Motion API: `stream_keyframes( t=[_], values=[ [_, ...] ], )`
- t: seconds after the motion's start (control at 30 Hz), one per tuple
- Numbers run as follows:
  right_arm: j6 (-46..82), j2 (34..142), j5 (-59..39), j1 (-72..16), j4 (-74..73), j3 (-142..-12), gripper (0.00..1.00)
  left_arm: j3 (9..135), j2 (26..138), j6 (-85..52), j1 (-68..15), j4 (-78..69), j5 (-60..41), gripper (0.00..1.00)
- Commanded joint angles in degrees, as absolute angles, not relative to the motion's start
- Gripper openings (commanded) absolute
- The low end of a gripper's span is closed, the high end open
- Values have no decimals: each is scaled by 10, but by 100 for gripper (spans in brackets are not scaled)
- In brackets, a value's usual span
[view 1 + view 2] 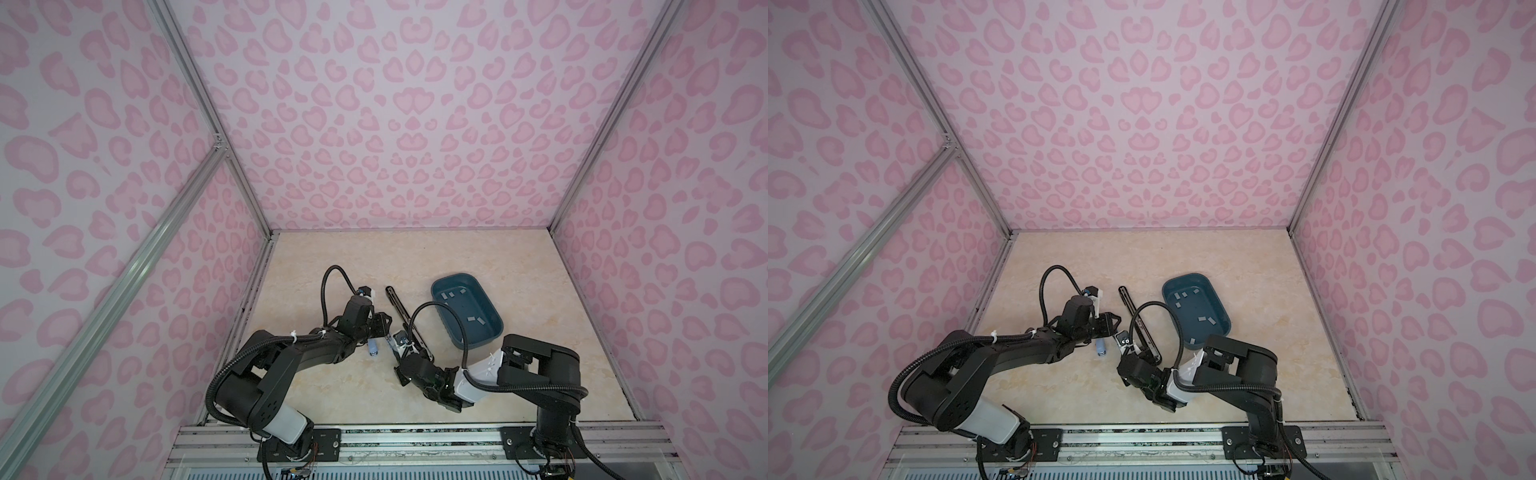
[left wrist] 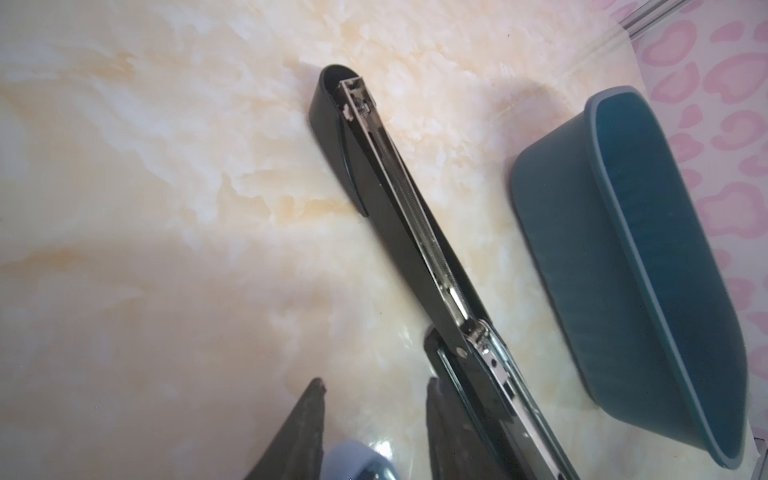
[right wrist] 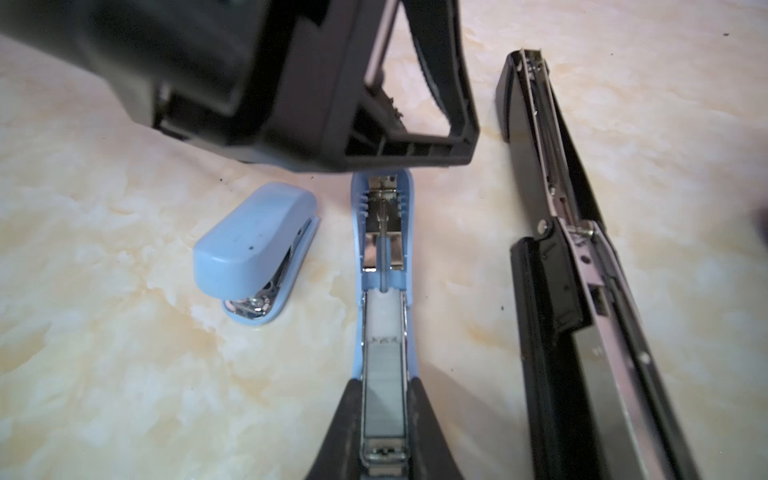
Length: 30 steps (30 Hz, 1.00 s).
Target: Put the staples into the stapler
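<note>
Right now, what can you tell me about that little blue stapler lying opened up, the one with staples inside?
The open blue stapler is small, light-blue plastic with shiny metal inside. It lies unfolded flat on the marbled table, lid swung away, spring and white pusher exposed. A grey strip of staples sits in its channel. The right gripper pinches its sides; the left gripper hangs over the lid's end.

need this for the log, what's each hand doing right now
left hand: straddles a light-blue stapler end, grip cannot be told
right hand: closed on the open light-blue stapler at its tray
</note>
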State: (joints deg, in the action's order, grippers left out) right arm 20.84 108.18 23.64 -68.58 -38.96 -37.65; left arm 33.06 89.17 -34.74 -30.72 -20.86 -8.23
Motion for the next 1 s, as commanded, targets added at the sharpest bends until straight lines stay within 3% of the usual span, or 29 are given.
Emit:
stream_keyframes(
  t=[0.0,0.53,0.6,0.7,0.97],
  values=[
    [220,1092,229,-681,-400,-374,13,326,898,-349,-308,-242,-105,42],
    [242,1105,196,-655,-462,-346,11,277,870,-350,-356,-299,-149,37],
    [243,1109,199,-655,-468,-344,11,274,871,-356,-362,-324,-166,28],
    [246,1113,204,-654,-489,-337,11,271,863,-346,-380,-314,-112,28],
    [230,1126,226,-654,-549,-320,13,250,897,-350,-381,-367,-114,17]
  ],
)
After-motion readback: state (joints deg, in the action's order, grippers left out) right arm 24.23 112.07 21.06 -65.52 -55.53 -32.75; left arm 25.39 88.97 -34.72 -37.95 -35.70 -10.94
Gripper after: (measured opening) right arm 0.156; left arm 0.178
